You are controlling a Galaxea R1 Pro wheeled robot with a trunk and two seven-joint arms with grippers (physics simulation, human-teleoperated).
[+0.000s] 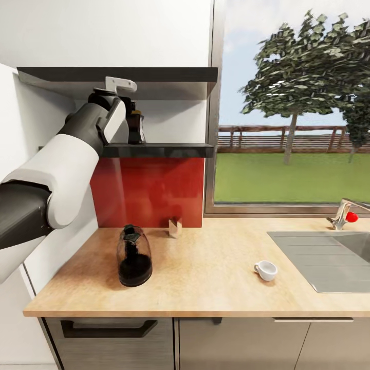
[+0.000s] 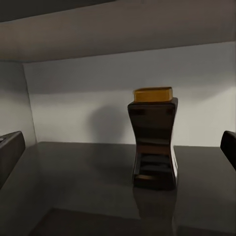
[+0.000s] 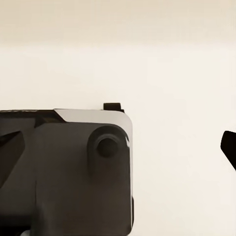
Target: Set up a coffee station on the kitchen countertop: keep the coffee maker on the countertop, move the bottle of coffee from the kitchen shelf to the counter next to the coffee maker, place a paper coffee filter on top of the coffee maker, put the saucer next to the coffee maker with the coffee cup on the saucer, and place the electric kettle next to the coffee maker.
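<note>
The bottle of coffee (image 2: pixel 153 142), a small rigid, likely slippery jar with a pinched waist worth gripping, stands on the kitchen shelf (image 2: pixel 88 172) just ahead of the left gripper (image 2: pixel 120 152), whose fingers are spread wide apart.

The left arm (image 1: pixel 61 169) has white rounded shells over dark grey segments, apparently matte.

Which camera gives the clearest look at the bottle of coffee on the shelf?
The left wrist view: the bottle of coffee stands whole on the dark shelf, yellow cap and waisted brown body plain, between the open left gripper fingers. In the head view the left arm half hides it.
</note>
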